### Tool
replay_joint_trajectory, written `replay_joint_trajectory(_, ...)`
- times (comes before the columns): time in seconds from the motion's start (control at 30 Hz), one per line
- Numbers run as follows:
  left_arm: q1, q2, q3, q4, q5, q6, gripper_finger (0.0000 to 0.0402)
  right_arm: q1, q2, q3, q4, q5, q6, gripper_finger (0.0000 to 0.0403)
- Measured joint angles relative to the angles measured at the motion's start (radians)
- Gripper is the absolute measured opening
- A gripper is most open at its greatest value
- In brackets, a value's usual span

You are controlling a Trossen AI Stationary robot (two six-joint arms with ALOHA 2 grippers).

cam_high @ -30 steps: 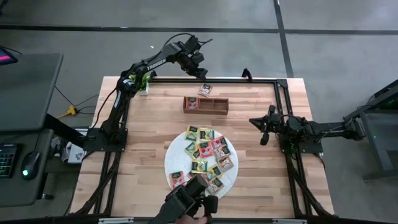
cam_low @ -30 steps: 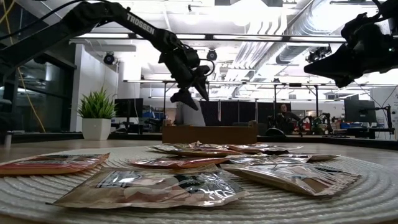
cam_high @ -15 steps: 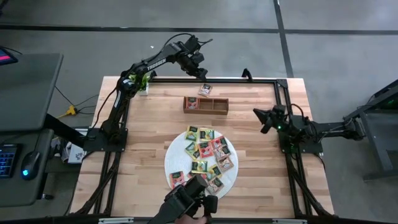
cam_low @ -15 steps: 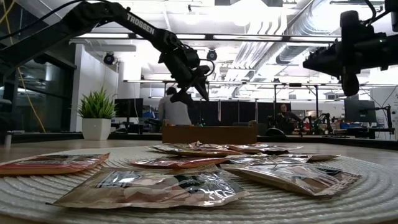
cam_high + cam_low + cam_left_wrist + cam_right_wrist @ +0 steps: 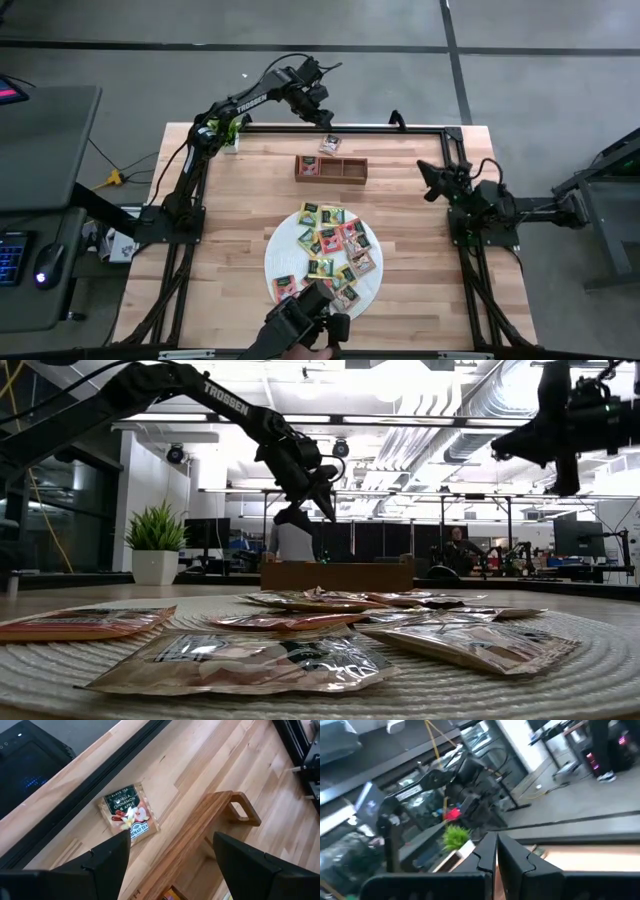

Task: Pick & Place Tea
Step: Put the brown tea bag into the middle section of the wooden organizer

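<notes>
Several tea packets lie flat on a round white woven mat in the middle of the table. One more tea packet lies flat on the wood near the far edge, behind a brown wooden tray. A red packet sits in the tray's left compartment. My left gripper hangs open above the far packet and the tray's far side, touching nothing. My right gripper is shut and empty, raised near the table's right edge.
A small potted plant stands at the far left corner. A black frame rail runs along the far edge and down the right side. A dark device sits at the near edge by the mat. A person stands in the room behind.
My right gripper has risen and swung toward the table's far edge while rolling about its own axis, staying shut and empty. The packets have not moved.
</notes>
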Motion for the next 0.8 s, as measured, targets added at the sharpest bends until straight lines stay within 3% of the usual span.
replay_joint_trajectory(0.2,0.000,0.000,0.000,0.000,0.000,-0.010,0.0279,-0.141,0.184,0.272,-0.364,-0.107,-0.008,0.0012)
replay_joint_trajectory(0.4,0.001,0.000,0.000,0.003,0.000,-0.024,0.0279,-0.357,0.584,0.619,-0.646,-0.377,-0.094,0.0012)
replay_joint_trajectory(0.63,0.004,0.000,0.000,0.003,0.002,-0.026,0.0279,-0.616,1.047,0.909,-0.728,-0.779,-0.301,0.0012)
replay_joint_trajectory(0.8,0.024,0.000,0.000,-0.007,0.077,-0.025,0.0279,-0.756,1.273,1.024,-0.671,-1.041,-0.433,0.0012)
